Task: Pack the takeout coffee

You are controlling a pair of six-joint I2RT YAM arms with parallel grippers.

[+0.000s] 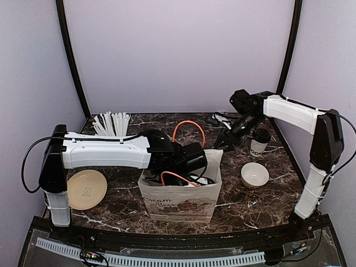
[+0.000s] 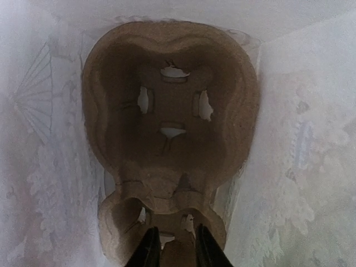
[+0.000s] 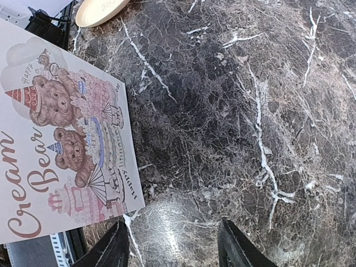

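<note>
Marble tabletop (image 1: 233, 206) held the takeout coffee (image 1: 259, 142) upright at its right rear, just right of the right gripper (image 3: 172, 245), whose fingers stood parted and empty, farther back than the left arm (image 1: 105, 151).

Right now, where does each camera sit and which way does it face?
Top: above and behind, looking down on the table; left arm, right arm show.
Left wrist: inside the bag, looking down at the cup tray; left fingertips at bottom.
Right wrist: over the table, looking down toward the bag; right fingertips at bottom.
Shared: top and right wrist both show bag and plate.
</note>
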